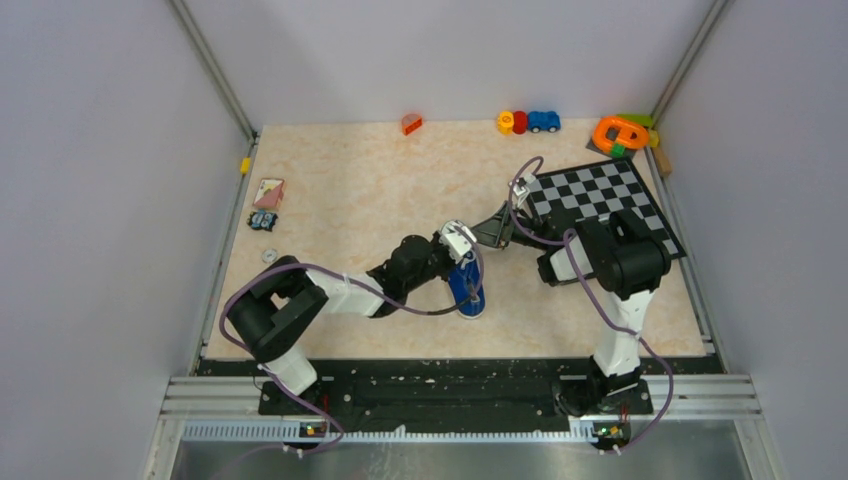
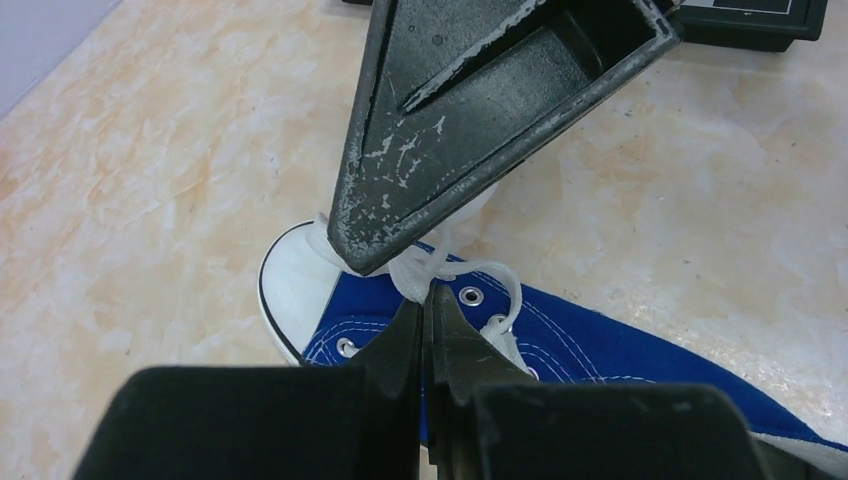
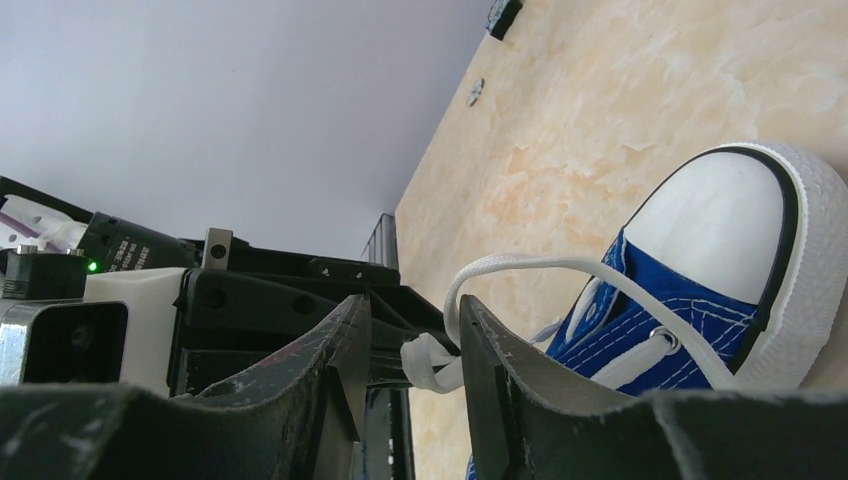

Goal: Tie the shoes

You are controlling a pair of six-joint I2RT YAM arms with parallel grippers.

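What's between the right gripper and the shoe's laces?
Nothing visible. The right gripper is open at the toe end of the shoe, with the lace looping into the gap between its fingers. The left gripper is shut on the lace beside it.

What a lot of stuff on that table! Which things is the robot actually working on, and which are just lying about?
On the job:
blue sneaker
white laces
left claw, shut on a lace
right claw, open by the lace

Just lying about:
orange block
blue toy car
checkerboard
orange ring toy
pink card
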